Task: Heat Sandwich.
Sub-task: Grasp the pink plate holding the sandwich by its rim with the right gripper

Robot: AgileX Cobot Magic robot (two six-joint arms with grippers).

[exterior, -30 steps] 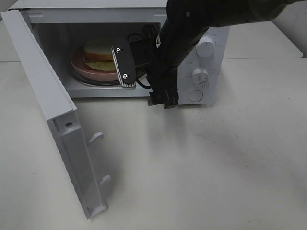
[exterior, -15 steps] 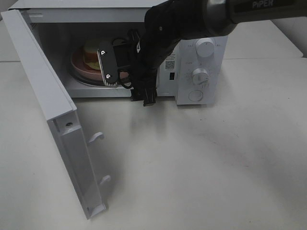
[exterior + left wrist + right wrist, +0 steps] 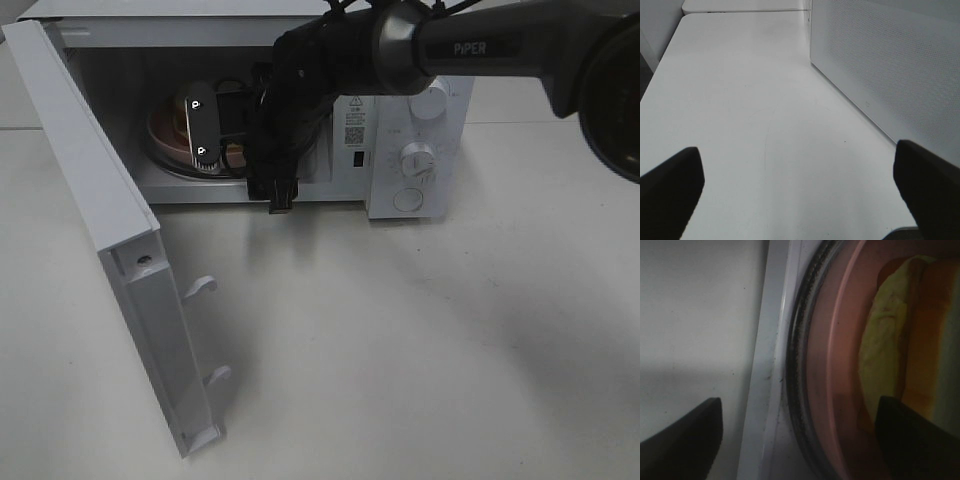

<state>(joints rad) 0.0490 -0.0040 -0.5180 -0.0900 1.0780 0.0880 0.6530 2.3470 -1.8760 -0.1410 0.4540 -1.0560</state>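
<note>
The sandwich lies on a round pink plate on the glass turntable inside the open microwave; pale green lettuce and orange filling show in the right wrist view. My right gripper reaches into the cavity with its jaws open, one finger outside the plate's rim and the other over the sandwich. Seen from the exterior high camera, the right gripper hides most of the sandwich, and only the plate shows beside it. My left gripper is open over bare table, holding nothing.
The microwave door stands swung out to the left, with two hooks on its inner edge. The dials are on the right of the cavity. In the left wrist view the microwave's perforated side panel stands close by.
The right arm has swung left and further into the microwave. Its gripper now covers the sandwich that showed beside it a second ago. The left side looks unchanged.
</note>
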